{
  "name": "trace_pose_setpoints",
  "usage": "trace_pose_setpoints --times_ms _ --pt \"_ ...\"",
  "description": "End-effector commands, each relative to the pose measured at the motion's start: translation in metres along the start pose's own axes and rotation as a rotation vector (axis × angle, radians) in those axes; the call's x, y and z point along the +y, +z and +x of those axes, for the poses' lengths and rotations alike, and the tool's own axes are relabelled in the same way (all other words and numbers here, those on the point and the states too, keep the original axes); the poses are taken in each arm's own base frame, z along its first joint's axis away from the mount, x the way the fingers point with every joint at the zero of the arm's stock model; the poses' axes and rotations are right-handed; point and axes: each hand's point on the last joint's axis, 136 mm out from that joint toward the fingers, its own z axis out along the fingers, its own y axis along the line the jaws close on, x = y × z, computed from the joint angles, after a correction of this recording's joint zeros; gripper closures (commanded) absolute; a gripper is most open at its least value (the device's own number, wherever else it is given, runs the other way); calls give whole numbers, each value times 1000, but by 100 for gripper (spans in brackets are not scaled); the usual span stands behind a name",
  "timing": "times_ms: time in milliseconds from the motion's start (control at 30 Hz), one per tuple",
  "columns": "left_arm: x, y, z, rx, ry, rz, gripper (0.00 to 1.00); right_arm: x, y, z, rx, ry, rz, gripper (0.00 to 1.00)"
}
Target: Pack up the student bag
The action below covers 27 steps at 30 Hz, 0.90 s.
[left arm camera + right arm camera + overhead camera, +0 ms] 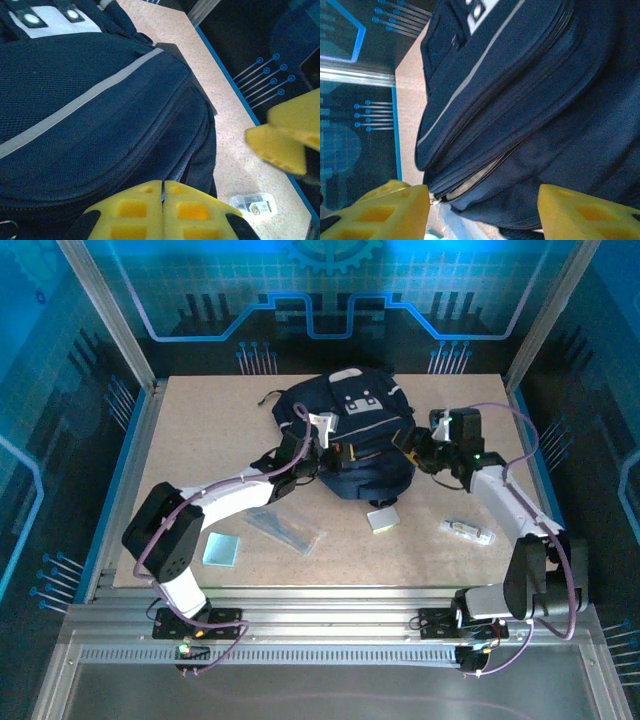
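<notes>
Student bag (355,440) lies at the far middle of the table (330,565). Left gripper (163,189) is clenched at its zipper seam; right gripper (482,205) stands released, jaws spread just beside the bag's right side. A white block (383,519) lies in front.
</notes>
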Motion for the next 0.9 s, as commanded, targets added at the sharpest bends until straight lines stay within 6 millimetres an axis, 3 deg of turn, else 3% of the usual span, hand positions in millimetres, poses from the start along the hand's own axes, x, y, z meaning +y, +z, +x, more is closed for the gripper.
trace_pose_setpoints --times_ms 0,233,400,467,667,867 --pt "-44 -3 -22 -40 39 140 100 14 13 2 -45 71 -50 42" --pt "-45 -5 -15 -30 48 138 100 13 60 2 -26 137 -74 51" --pt "-36 -9 -9 -31 72 102 100 17 84 6 2 139 -76 88" --pt "-23 -12 -9 -41 80 40 100 18 80 2 -19 130 -80 100" --pt "36 -18 -16 -68 26 -106 100 21 66 -1 -27 79 -80 100" --pt "91 -44 -24 -151 -79 -234 100 22 60 -10 -21 58 -70 100"
